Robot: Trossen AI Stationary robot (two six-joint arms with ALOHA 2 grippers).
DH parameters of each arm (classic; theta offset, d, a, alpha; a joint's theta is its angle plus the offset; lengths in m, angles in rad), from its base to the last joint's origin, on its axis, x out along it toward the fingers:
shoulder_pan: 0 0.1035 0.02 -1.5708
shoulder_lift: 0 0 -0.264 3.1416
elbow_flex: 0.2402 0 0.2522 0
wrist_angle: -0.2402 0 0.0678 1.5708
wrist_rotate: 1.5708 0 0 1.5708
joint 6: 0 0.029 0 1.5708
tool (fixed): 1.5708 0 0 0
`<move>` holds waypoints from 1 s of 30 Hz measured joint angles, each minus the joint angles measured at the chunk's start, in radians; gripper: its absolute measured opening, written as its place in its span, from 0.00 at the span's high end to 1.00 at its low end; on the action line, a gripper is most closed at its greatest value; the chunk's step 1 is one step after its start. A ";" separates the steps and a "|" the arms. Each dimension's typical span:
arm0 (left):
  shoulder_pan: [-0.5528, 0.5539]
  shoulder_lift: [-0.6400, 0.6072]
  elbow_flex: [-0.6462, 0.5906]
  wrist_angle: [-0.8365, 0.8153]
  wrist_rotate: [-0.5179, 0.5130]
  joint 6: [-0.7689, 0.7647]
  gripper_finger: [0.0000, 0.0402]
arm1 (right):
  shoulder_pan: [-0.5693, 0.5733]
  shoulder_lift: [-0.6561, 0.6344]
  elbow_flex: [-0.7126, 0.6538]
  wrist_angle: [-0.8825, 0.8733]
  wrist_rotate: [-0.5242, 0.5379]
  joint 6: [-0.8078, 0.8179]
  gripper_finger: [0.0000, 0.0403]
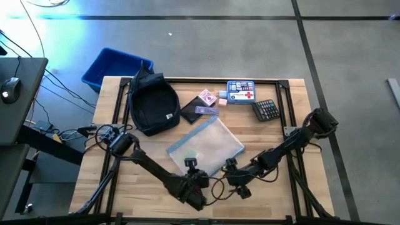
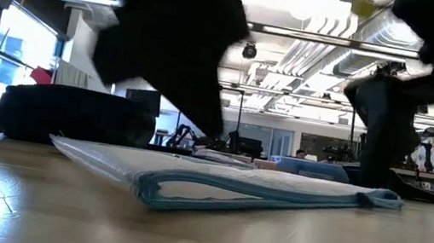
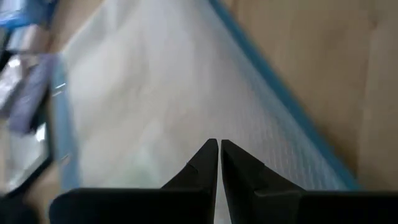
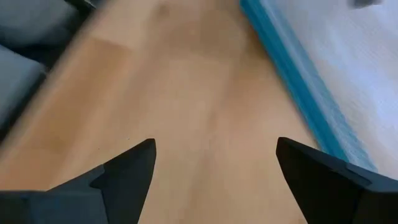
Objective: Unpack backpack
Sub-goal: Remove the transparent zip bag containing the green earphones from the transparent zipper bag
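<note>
While right gripper (image 4: 214,165) gapes, left gripper (image 3: 219,155) pinched.

text: none legible | first-aid box (image 1: 241,90): red cross sign | backpack (image 1: 152,104): white logo unreadable

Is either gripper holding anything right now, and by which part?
Nothing is held. The left gripper is shut empty over the mesh pouch; the right gripper is open above bare table.
</note>
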 joint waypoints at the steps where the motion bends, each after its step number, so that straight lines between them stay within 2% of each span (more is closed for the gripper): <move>1: -0.006 -0.002 0.019 -0.049 0.002 -0.040 1.00 | 0.000 0.000 0.001 0.020 -0.013 0.000 0.21; 3: -0.015 -0.009 0.040 -0.086 0.062 -0.075 1.00 | -0.002 0.000 0.001 0.041 -0.013 -0.009 0.21; 5: -0.025 -0.007 0.044 -0.031 0.120 -0.056 0.99 | -0.002 0.000 0.001 0.054 -0.002 -0.020 0.21; 9: -0.051 0.014 0.044 0.188 0.152 0.151 0.93 | -0.002 0.000 0.001 0.046 0.018 -0.023 0.21; 12: -0.065 0.040 0.044 0.260 0.140 0.261 0.84 | -0.001 0.000 0.001 0.046 0.017 -0.014 0.21; 15: -0.061 0.057 0.044 0.240 0.105 0.284 0.72 | 0.000 0.000 0.001 0.045 0.017 -0.011 0.21; 18: -0.054 0.074 0.044 0.204 0.026 0.286 0.60 | 0.000 0.000 0.001 0.042 0.017 -0.011 0.21; 21: -0.051 0.090 0.044 0.186 -0.014 0.287 0.51 | 0.000 0.000 0.001 0.040 0.018 -0.011 0.21; 24: -0.050 0.103 0.044 0.178 -0.015 0.266 0.48 | 0.000 0.002 0.001 0.038 0.018 -0.011 0.21; 30: -0.047 0.112 0.045 0.081 -0.034 0.153 0.48 | 0.000 0.004 0.001 0.030 0.018 -0.009 0.21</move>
